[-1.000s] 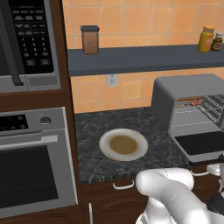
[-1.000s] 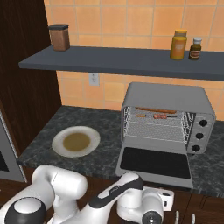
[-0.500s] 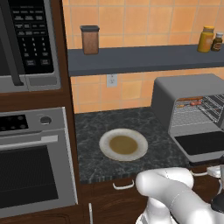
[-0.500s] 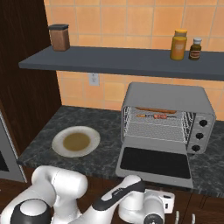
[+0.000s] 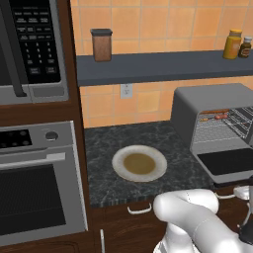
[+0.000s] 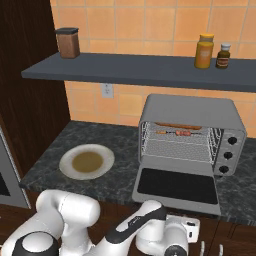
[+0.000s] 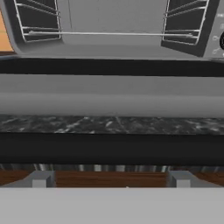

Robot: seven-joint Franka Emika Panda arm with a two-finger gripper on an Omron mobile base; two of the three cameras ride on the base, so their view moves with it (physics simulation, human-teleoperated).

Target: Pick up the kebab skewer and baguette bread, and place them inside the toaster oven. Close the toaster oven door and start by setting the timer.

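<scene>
pincer (image 7: 112, 186) spread wide, holding nothing | toaster oven door (image 7: 112, 87) lowered, just ahead, above tips

No legible text; microwave keypad (image 5: 33, 39) markings too blurred.

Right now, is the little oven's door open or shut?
Open. The toaster oven door lies folded down flat in front of the toaster oven, so you see the rack with the kebab skewer inside.

One grey boxy toaster oven (image 6: 192, 116) sitting on counter. One thin stick skewer (image 6: 176, 133) and one long orange bread loaf (image 6: 177, 126) lying inside. One round white plate (image 6: 86, 162) sitting nearby. Three jars standing on shelf: one brown jar (image 6: 68, 42), one yellow jar (image 6: 204, 51), one small dark jar (image 6: 223, 56).
</scene>
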